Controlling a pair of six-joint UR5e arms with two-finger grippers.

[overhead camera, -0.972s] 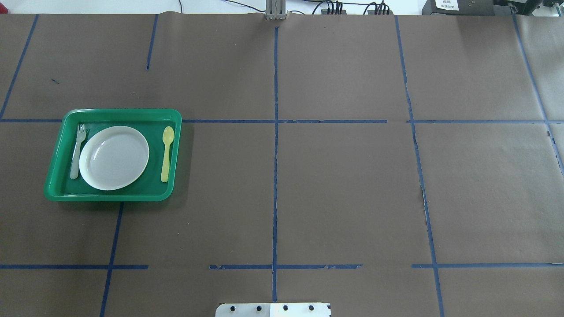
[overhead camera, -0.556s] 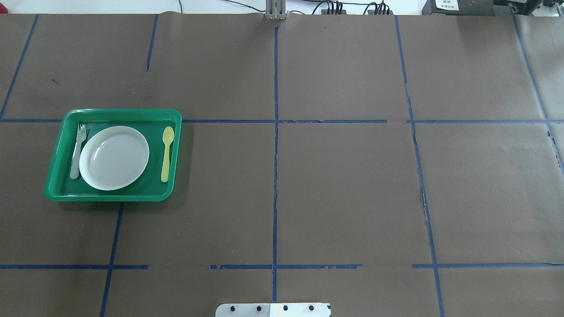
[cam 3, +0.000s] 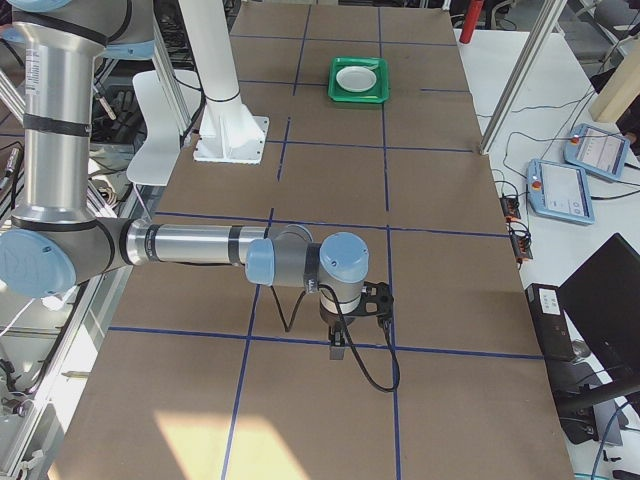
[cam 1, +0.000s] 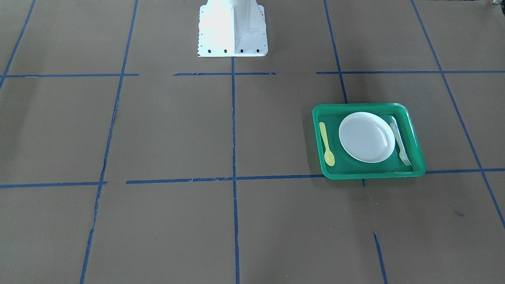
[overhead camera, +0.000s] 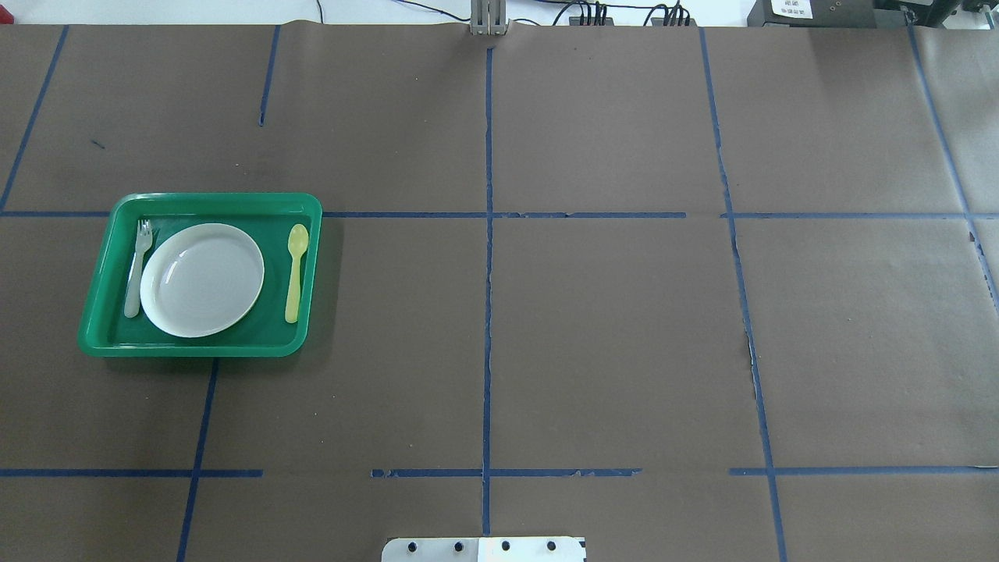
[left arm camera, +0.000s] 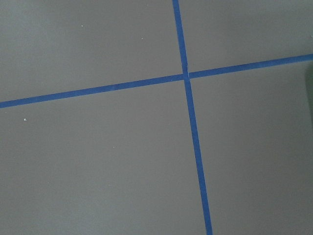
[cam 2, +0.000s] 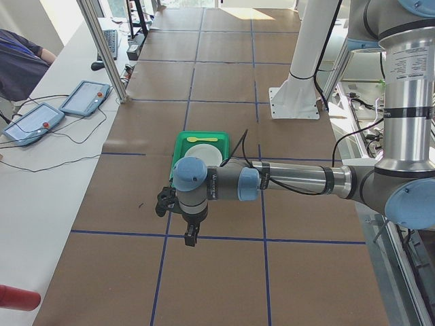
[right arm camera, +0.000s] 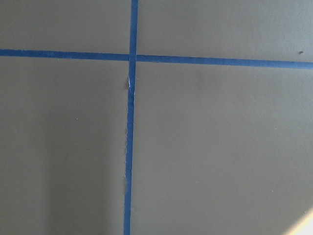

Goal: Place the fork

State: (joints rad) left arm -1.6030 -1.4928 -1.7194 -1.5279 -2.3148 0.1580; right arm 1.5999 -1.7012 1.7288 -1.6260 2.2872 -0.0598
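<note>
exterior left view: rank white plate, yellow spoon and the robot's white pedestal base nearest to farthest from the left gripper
From the left gripper, which hangs on the near side of the green tray:
1. white plate, in the tray's middle.
2. yellow spoon, along the tray's far side.
3. white pedestal base, beyond the tray, off toward the robot's side.

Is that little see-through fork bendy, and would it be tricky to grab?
Probably light and a bit bendy: the fork looks like thin, translucent plastic. Likely tricky to grab, since it lies flat on the tray floor, close beside the plate. It probably won't roll.
</note>
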